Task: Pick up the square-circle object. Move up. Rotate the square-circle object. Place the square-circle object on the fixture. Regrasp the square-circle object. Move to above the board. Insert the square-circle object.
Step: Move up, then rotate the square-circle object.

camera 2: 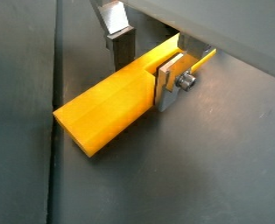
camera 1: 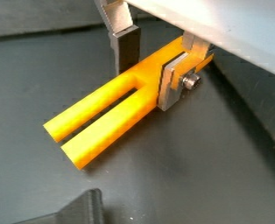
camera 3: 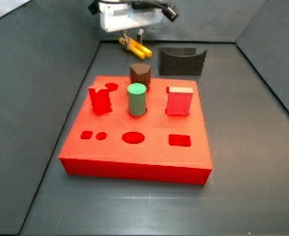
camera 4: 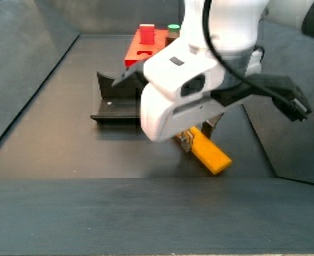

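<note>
- The gripper (camera 1: 150, 54) sits low at the far end of the table (camera 3: 61, 74), behind the board (camera 3: 137, 138). Its fingers (camera 1: 172, 77) are clamped on one end of the square-circle object (camera 1: 105, 118), a slim yellow-orange peg.
- In both wrist views the silver plates press the peg from two sides. The free end pokes out well past them, which leaves most of its length clear for later handling.
- In a wrist view (camera 2: 102, 114) the peg shows one broad flat face. The other shows a groove along its length, so it reads as two parallel bars.
- In a side view the peg (camera 4: 207, 152) slopes downward with its free end close to the grey table; whether it touches is hard to tell. This looks like the pick-up step, with the lift not yet made.
- The fixture (camera 3: 181, 62), a dark block with a U-shaped cut on top, stands just right of the gripper in a side view. It probably waits there to hold the peg for the regrasp.
- The red board lies nearer the camera, bearing a green cylinder (camera 3: 136, 100), a brown peg (camera 3: 140, 74) and red blocks (camera 3: 179, 100). Open holes, round and square, line its near edge, one likely meant for this peg.
</note>
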Robot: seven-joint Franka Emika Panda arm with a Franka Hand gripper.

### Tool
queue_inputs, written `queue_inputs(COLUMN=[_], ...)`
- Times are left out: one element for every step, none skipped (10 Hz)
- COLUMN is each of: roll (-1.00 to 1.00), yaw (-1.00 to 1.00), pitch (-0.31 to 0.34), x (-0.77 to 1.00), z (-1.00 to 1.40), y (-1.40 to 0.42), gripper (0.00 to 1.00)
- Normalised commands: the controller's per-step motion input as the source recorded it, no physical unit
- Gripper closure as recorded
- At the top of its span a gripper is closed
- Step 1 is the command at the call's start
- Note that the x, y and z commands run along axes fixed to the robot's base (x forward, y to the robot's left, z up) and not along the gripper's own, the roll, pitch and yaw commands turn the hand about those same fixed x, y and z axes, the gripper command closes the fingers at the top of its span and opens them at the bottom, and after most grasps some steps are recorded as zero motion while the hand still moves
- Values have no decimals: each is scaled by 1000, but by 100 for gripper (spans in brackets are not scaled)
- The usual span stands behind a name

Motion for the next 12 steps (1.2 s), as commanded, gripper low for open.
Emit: queue_inputs(roll=[3, 23, 36, 66, 91, 0, 7, 60, 111, 149, 164, 141], yaw=[-14, -17, -12, -4, 4, 0, 4, 10, 15, 22, 27, 32], pitch=[49, 90, 118, 136, 141, 0, -4, -15, 7, 39, 58, 84], x=[-45, -22, -9, -10, -13, -184, -182, -169, -93, -57, -42, -32], z=[712, 565, 443, 283, 169, 769, 765, 760, 647, 534, 455, 257], y=[-13, -1, 2, -3, -10, -1000, -1000, -880, -647, -464, -342, -56], gripper=[100, 100, 100, 100, 100, 100, 100, 100, 100, 100, 100, 100])
